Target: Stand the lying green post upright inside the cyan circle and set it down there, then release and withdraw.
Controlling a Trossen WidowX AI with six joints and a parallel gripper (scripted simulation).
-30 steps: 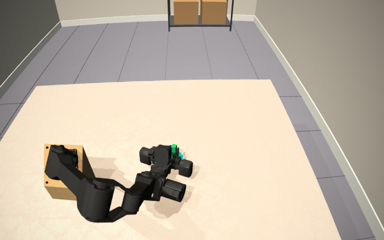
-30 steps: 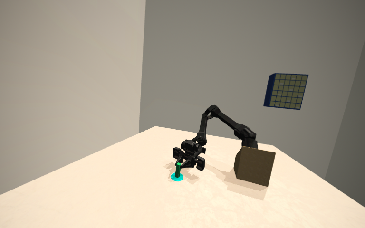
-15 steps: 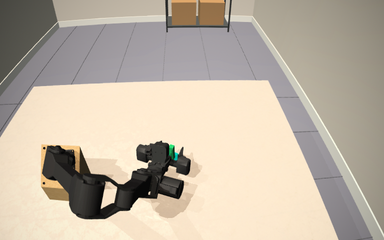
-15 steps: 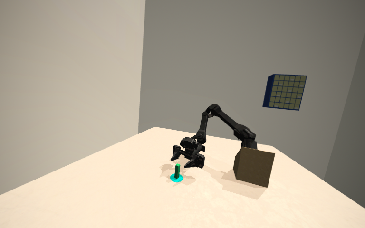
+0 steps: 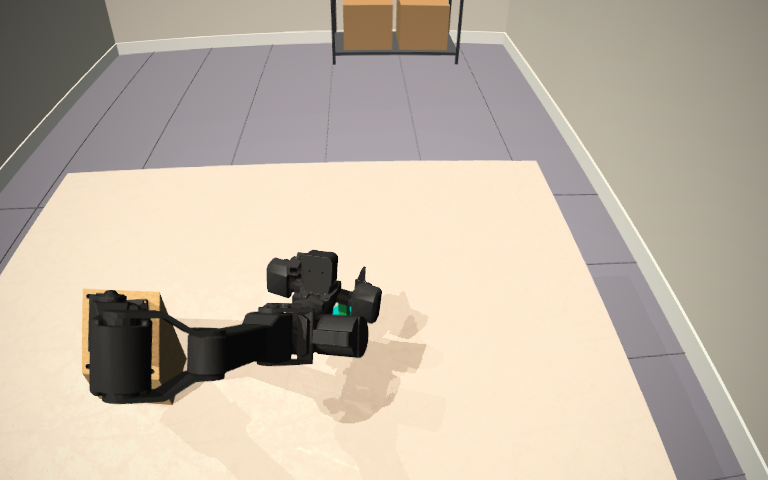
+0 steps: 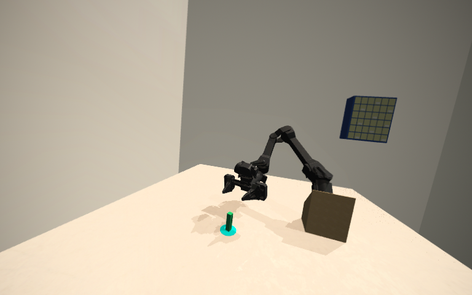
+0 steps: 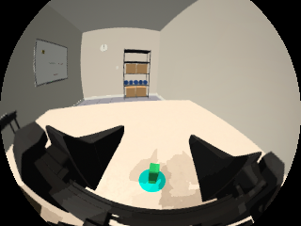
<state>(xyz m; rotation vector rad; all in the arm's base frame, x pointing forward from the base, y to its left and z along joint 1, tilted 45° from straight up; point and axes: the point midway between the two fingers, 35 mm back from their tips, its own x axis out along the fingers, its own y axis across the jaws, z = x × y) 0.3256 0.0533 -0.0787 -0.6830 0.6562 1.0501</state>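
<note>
The green post [image 5: 342, 309] [image 6: 229, 221] [image 7: 153, 168] stands upright inside the cyan circle [image 6: 228, 233] [image 7: 145, 182] on the light table top. In the top view the arm hides most of both. My gripper [image 6: 233, 195] [image 7: 157, 134] is wide open and empty. It is above the table, higher than the post's top and apart from it, on the arm's side in the exterior view. In the wrist view the post shows low between the two spread fingers, touching neither.
The arm's base stands on a wooden block [image 5: 168, 333] [image 6: 330, 217] at one side of the table [image 5: 481, 254] [image 6: 139, 250]. A shelf rack [image 5: 396, 53] with boxes is far off beyond the table, and a blue-framed grid panel [image 6: 372, 118] is in the background.
</note>
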